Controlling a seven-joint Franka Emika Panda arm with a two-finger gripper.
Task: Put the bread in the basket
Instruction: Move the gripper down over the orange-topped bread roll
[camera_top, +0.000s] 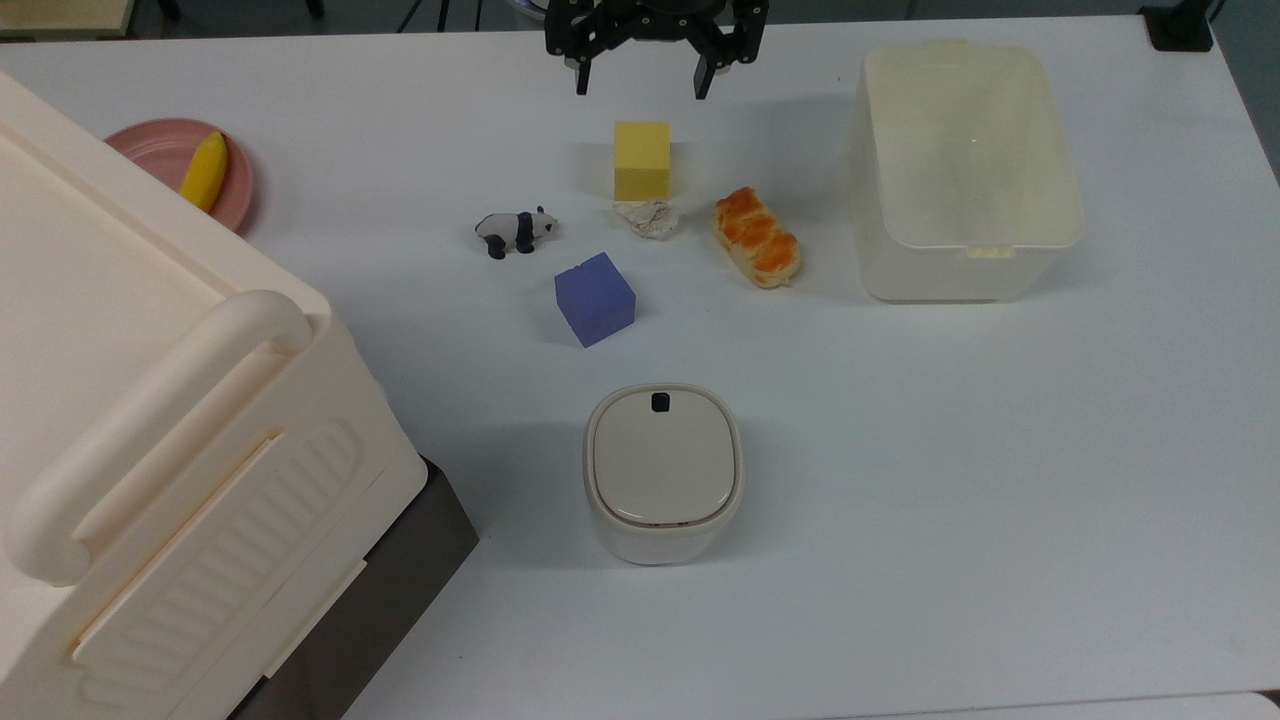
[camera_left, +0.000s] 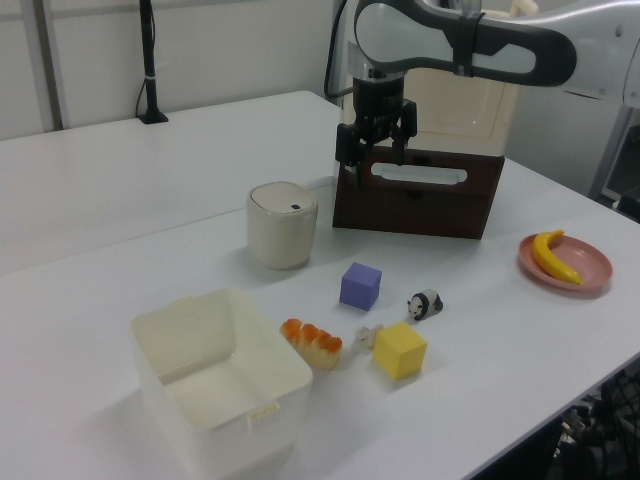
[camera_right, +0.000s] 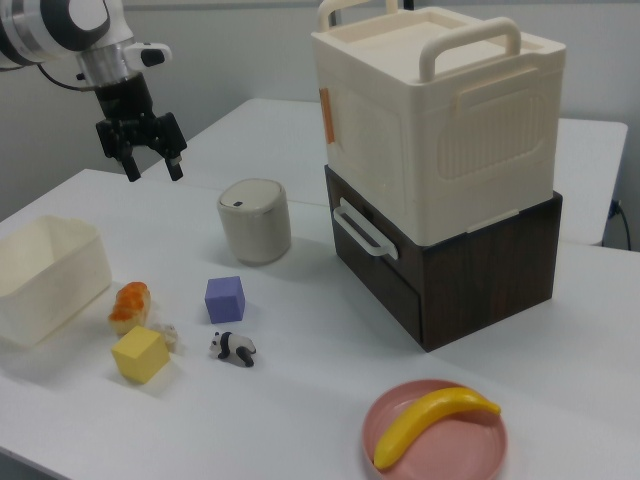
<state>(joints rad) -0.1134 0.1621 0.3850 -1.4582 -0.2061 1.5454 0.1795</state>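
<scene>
- As the top view runs from its left edge, a big cream box with a handle (camera_top: 150, 440) fills the near corner of the white worktop (camera_top: 900, 480), and behind it a pink plate (camera_top: 160, 160) carries a yellow banana (camera_top: 204, 172).
- Further toward the top view's right, a toy panda (camera_top: 515, 231) stands on the worktop, with a purple cube (camera_top: 594, 298) just in front of it and a small lidded beige bin (camera_top: 663, 470) nearer the camera.
- The yellow cube (camera_top: 641, 160) sits in the middle, a small whitish lump (camera_top: 648, 219) touching or almost touching its near side.
- The claw (camera_top: 640, 85) hangs at the far edge, raised above the worktop, its two fingers spread wide with nothing between them; in the left view it (camera_left: 374, 159) shows high in front of the dark wooden drawer unit (camera_left: 420, 195).
- The bread (camera_top: 756, 237) lies on the worktop, nearer the camera than the claw and toward the top view's right of it, well apart and untouched.
- The basket (camera_top: 965, 240) stands just beside the bread on the top view's right, its inside bare.
</scene>
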